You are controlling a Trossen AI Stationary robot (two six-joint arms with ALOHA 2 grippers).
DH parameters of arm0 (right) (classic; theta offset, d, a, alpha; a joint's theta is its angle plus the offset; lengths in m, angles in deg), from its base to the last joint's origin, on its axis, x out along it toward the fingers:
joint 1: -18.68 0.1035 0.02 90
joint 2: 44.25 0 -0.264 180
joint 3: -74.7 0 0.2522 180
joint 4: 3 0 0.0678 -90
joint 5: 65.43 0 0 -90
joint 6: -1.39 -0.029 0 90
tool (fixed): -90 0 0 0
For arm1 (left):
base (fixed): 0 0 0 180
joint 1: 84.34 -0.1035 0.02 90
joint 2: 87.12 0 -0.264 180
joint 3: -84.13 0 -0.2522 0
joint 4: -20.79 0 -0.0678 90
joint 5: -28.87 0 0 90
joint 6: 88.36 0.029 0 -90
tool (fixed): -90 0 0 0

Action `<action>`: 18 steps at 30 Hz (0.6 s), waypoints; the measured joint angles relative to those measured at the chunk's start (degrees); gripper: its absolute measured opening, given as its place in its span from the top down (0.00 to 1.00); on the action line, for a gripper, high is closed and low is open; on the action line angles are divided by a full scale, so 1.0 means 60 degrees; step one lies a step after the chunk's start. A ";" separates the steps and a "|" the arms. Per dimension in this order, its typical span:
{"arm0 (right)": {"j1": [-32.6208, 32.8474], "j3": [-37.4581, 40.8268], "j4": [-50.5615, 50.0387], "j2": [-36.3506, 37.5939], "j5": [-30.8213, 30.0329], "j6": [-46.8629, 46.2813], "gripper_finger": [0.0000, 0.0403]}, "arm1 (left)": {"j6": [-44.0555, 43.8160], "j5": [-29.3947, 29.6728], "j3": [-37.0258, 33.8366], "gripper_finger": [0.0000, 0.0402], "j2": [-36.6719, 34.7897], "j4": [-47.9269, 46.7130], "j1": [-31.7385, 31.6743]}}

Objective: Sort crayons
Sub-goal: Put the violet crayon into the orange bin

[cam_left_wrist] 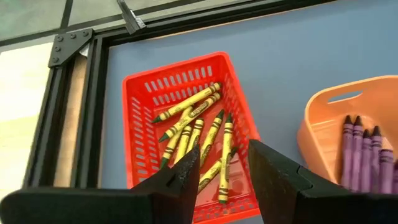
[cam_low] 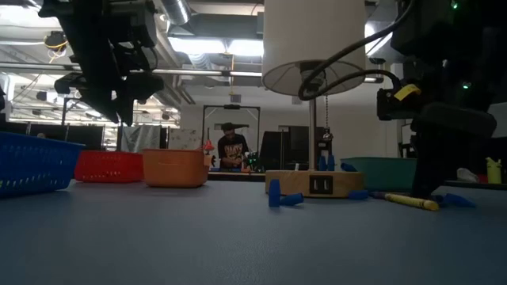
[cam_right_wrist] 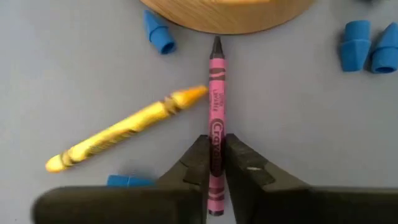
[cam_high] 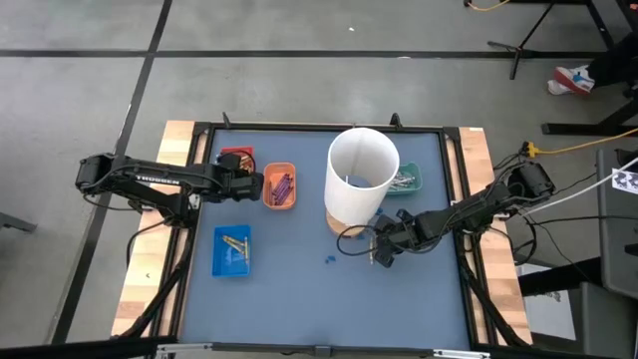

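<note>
Pink crayon (cam_right_wrist: 215, 118), pinched by right gripper (cam_right_wrist: 215, 163) on the mat.
Left gripper (cam_left_wrist: 224, 169), fingers spread, over red tray (cam_left_wrist: 144, 102) of yellow crayons (cam_left_wrist: 198, 134).

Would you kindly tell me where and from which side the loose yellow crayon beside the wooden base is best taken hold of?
Grip the yellow crayon at mid-length, coming straight down from above with the jaws across its thin shaft. It lies flat on the blue mat, at a slant, tip near the pink crayon that the right gripper is shut on. The middle likely gives more clearance than the tip.
</note>
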 joint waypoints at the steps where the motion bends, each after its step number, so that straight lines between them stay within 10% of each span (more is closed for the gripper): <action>1: 0.0000 0.0000 0.0000 0.0000 -0.0001 0.0037 0.92 | 0.0000 -0.0004 0.0000 0.71 0.0000 0.0095 -0.0003; 18: -0.0007 -0.0583 -0.0850 0.0128 0.0684 0.0542 0.93 | 0.3178 -0.1309 0.0000 0.71 0.0000 0.3727 0.1253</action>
